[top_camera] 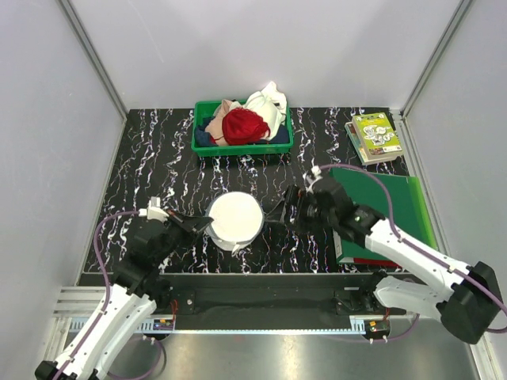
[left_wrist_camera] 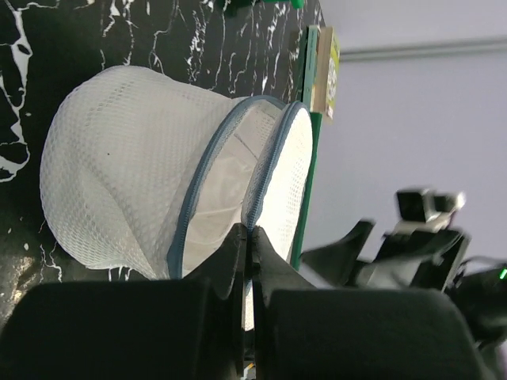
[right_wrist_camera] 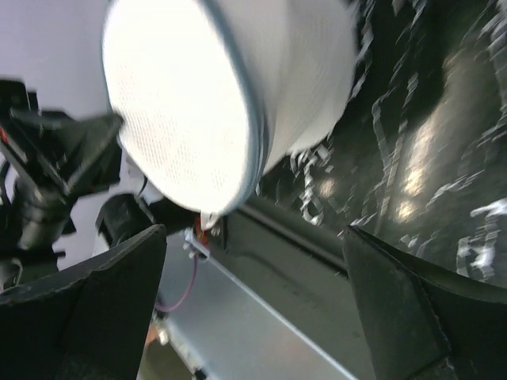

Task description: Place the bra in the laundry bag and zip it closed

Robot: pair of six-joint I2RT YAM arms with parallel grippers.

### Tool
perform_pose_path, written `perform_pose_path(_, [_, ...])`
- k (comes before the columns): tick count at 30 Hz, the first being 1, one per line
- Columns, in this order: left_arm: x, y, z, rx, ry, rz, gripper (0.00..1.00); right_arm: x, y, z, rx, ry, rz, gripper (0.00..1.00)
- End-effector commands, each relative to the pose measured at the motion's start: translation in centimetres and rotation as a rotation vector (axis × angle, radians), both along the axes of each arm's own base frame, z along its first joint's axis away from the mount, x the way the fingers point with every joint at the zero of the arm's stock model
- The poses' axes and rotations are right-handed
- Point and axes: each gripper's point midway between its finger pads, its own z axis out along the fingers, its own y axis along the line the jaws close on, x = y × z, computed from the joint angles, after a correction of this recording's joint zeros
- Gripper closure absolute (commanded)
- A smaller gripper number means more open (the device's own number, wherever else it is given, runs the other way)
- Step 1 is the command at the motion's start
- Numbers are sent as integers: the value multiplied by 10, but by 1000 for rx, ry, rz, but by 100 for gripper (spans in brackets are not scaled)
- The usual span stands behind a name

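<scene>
Seen from above, a black marbled table [top_camera: 158, 158] holds the laundry bag [top_camera: 235, 220], a white round mesh dome, at its centre. A green bin [top_camera: 242, 150] of bunched clothes stands well apart at the bag's 12 o'clock. The left gripper [top_camera: 201, 225] meets the bag at its 9 o'clock. Its wrist view shows the jaws pressed together, pinching the grey zip rim where the two halves meet. The halves gape there, so the zip is not yet closed. Smooth pale fabric fills the gap, which I judge to be the bra [left_wrist_camera: 226, 186] already inside, though it cannot be told for certain. The right gripper [top_camera: 276, 214] hovers near the bag's 3 o'clock, apart from it, jaws spread wide and holding nothing. The step in hand appears to be zipping. To do it well, the left pinch should hold the rim firm as an anchor while the right gripper finds the slider and draws it round the rim, pulling away from the anchor so the mesh stays taut. No fabric should stray into the zip's path. A small pale tab at the rim's 6 o'clock in the right wrist view may be the slider, but it is too blurred to tell
</scene>
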Motion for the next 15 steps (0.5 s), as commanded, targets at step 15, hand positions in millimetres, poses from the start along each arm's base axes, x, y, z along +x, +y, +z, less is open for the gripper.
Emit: perform_pose_path(15, [-2,10,4,-79,61,95,100,-9,112,-11,344,36,-218,17])
